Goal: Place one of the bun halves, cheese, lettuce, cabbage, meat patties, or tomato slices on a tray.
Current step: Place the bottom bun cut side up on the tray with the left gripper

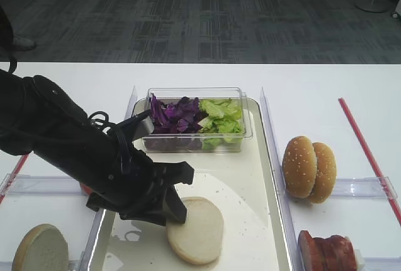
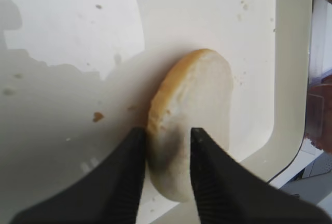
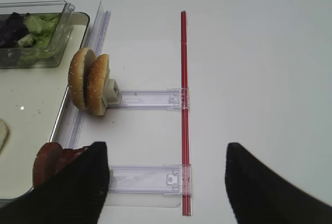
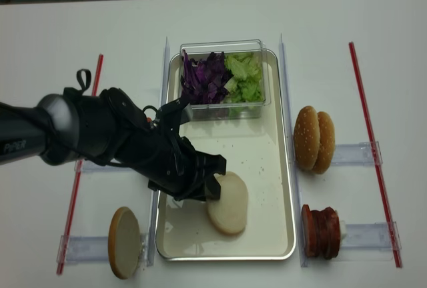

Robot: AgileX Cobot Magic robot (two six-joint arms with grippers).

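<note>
A pale bun half (image 1: 197,233) (image 4: 229,205) lies flat, cut face up, on the cream tray (image 1: 250,177) (image 4: 267,168) near its front. My left gripper (image 1: 175,211) (image 4: 208,191) (image 2: 167,136) reaches in low from the left, with the bun's (image 2: 197,110) near edge between its jaws. They stand slightly parted: one finger (image 2: 129,156) touches the crust side, and a thin shadowed gap shows at the other. My right gripper (image 3: 166,154) is wide open over bare table with nothing between its fingers, and it does not show in either exterior view.
A clear box (image 1: 194,133) at the tray's far end holds purple cabbage (image 1: 172,113) and lettuce (image 1: 222,114). Right of the tray stand seeded buns (image 1: 308,167) (image 3: 91,81) and meat patties (image 1: 329,252) (image 3: 49,162) in clear holders. Another bun half (image 1: 41,249) stands front left. A red strip (image 1: 366,152) lies on the right.
</note>
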